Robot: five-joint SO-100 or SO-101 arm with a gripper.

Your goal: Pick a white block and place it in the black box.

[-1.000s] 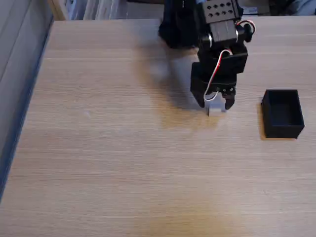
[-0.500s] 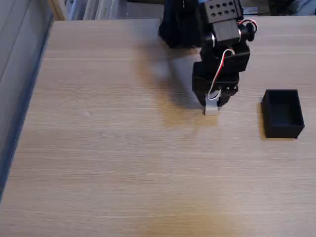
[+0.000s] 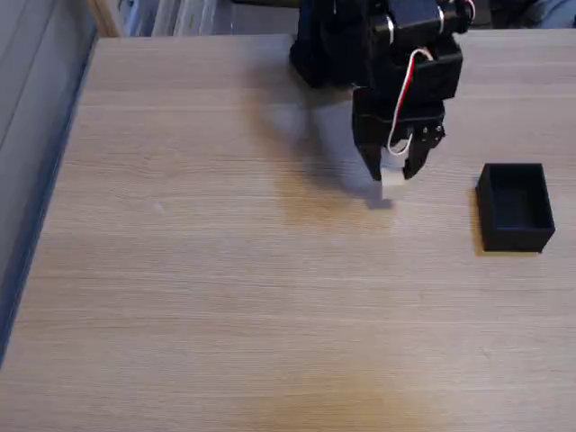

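Note:
A tiny white block (image 3: 392, 184) is pinched between the tips of my black gripper (image 3: 393, 174), which is shut on it and holds it a little above the wooden table, casting a soft shadow below. The gripper hangs down from the arm at the top of the fixed view, with white and red wires running along it. The black box (image 3: 515, 206), open-topped and with nothing visible inside, stands on the table to the right of the gripper, roughly a box-width away from it.
The arm's black base (image 3: 328, 45) sits at the table's far edge. The light wooden table (image 3: 225, 297) stretches left and toward the front. Its left edge (image 3: 40, 207) runs along a grey panel.
The gripper closed on the white block and has lifted it off the table, rising toward the top of the view. The black box has not moved.

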